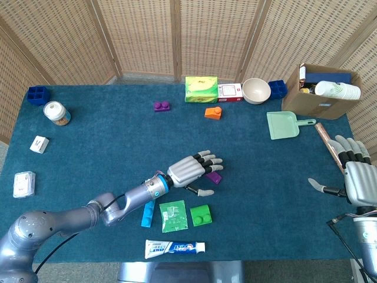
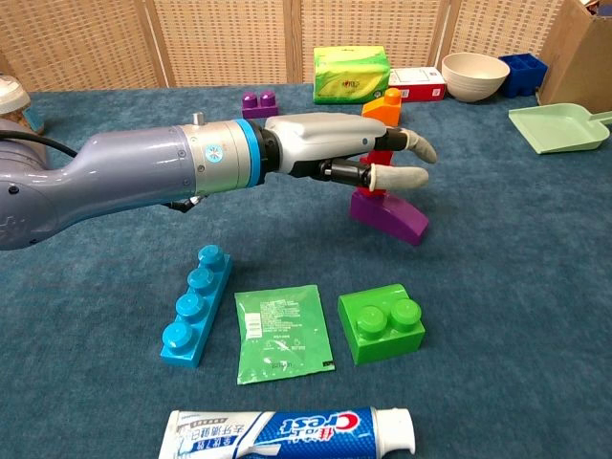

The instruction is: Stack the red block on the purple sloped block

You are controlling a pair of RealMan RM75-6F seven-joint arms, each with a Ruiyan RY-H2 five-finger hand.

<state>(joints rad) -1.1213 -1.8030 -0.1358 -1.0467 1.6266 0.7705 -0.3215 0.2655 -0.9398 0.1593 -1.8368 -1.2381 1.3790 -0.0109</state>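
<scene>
The red block (image 2: 382, 160) stands on the high end of the purple sloped block (image 2: 390, 217) at mid-table. My left hand (image 2: 335, 153) reaches in from the left with fingers stretched out and the thumb apart below them. It lies in front of the red block and covers most of it. In the head view the left hand (image 1: 193, 168) hides the red block, and only a corner of the purple sloped block (image 1: 214, 177) shows. I cannot tell whether any finger touches the block. My right hand (image 1: 357, 177) hovers open at the table's right edge, holding nothing.
Near the front lie a cyan long brick (image 2: 196, 304), a green packet (image 2: 282, 332), a green brick (image 2: 381, 323) and a toothpaste tube (image 2: 287, 435). Further back are an orange block (image 1: 213, 112), a small purple brick (image 1: 161, 106), a dustpan (image 1: 283, 124) and a cardboard box (image 1: 321, 91).
</scene>
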